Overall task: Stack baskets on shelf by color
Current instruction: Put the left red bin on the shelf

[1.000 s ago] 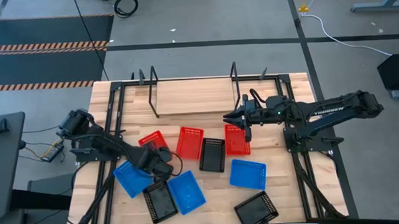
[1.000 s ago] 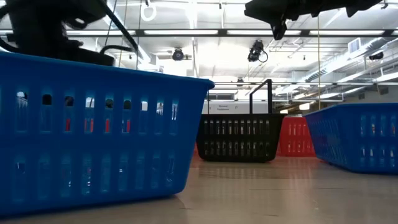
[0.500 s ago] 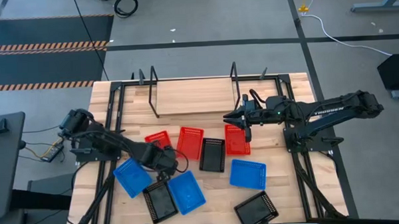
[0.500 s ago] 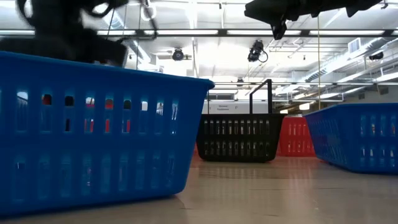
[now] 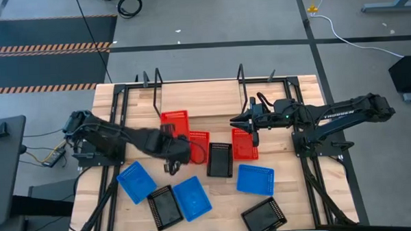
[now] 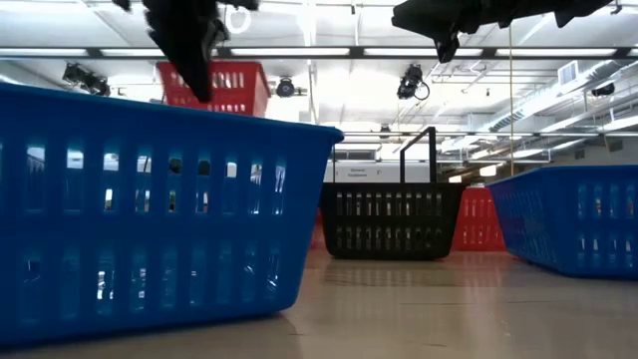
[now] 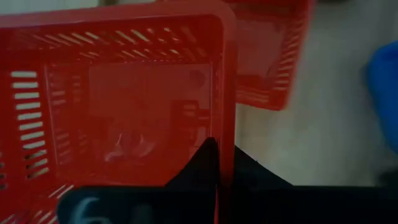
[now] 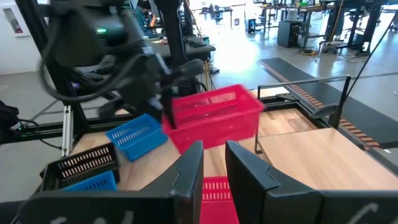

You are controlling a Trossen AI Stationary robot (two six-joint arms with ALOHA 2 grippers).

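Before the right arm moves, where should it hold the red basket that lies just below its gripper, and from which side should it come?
Grip one long rim wall of the red basket, coming straight down from above. It lies flat and open side up, so the thin mesh wall fits between the fingers. The right gripper hovers over its shelf-side end, probably the easiest edge. The black basket crowds the other side.
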